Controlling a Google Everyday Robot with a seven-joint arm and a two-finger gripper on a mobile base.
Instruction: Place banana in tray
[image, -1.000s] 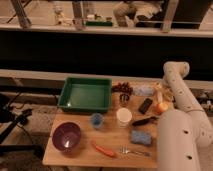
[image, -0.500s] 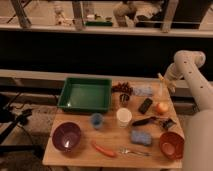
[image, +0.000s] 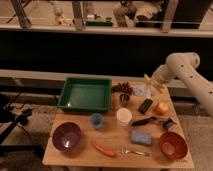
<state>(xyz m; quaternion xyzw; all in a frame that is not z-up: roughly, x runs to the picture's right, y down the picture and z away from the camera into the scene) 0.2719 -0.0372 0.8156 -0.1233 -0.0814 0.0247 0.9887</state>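
One gripper (image: 151, 84) at desk's far right edge, apparently closed on banana (image: 148, 80); carry step, next move left over tray (image: 85, 93), release.

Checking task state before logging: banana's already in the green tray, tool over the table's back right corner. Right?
Not quite. The green tray is empty in the camera view. The banana is up at the table's back right corner, at the tool, which is indeed over that corner.
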